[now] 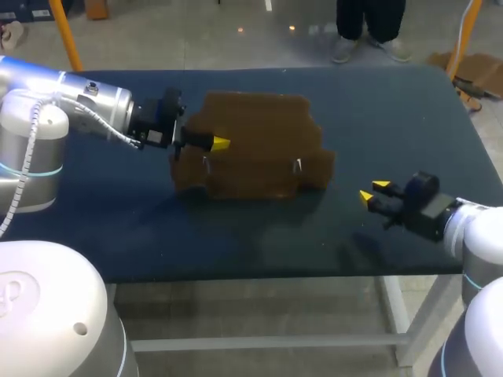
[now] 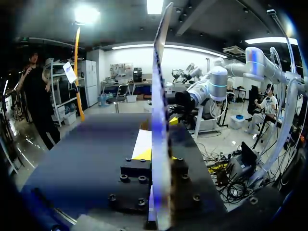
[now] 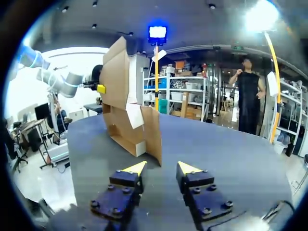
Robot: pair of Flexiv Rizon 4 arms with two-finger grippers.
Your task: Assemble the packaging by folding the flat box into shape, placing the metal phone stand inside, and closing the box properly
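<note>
Our left gripper (image 1: 214, 144) is clenched on the cardboard box (image 1: 259, 149). In the L wrist view one panel of the box runs edge-on straight btwn the fingers (image 2: 143, 154), w/ a yellow tip pressed to each face, so it's pinched from both sides. That panel stands upright and rises well above the tips. In the head view only one tip shows, at the box edge nearest that arm. The rest of the box stretches ahead of the gripper, away from the arm.

Our right gripper (image 3: 162, 168) is released: tips apart, nothing btwn them, hanging over bare table (image 1: 236, 236). Seen from the R wrist, the box stands ahead of it, off toward its left finger and well apart. It's only partly folded: a tall panel up top, lower walls bent round, a pale flap inside, and the bottom edge looks down on the table. The left gripper's yellow tip shows on the box's far side, partway up the tall panel.

In the head view the two grippers are well apart, w/ the box's near corner btwn them.
</note>
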